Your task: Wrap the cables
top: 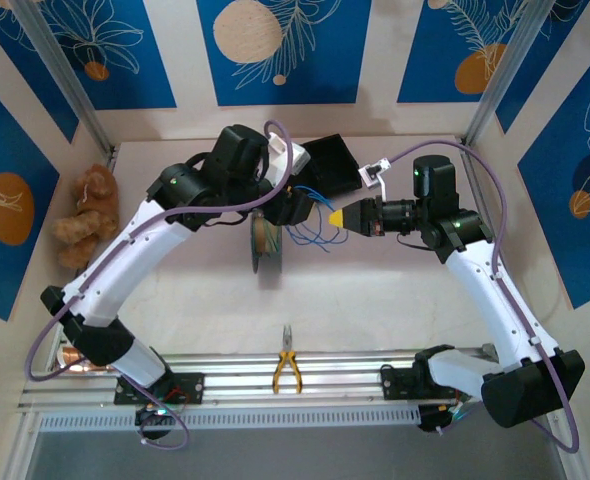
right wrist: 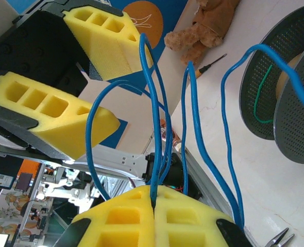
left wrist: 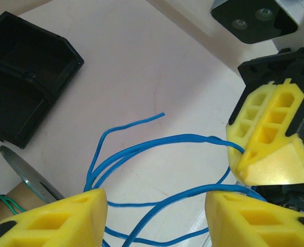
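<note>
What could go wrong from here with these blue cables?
The right claw pinches the blue cables at one spot; a pull might slip them free.
The left claw stands open around several loose strands; closing may catch only some.
Loose loops hang near the spool and could snag on it.

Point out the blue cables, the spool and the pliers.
blue cables [left wrist: 193, 137]: left wrist view, middle strand.
spool [right wrist: 278, 38]: right wrist view, perforated flange.
pliers [top: 286, 360]: top external view, top of yellow handles.

Left gripper [left wrist: 155, 208] with jaws apart faces right gripper [right wrist: 154, 200] with jaws closed
</note>
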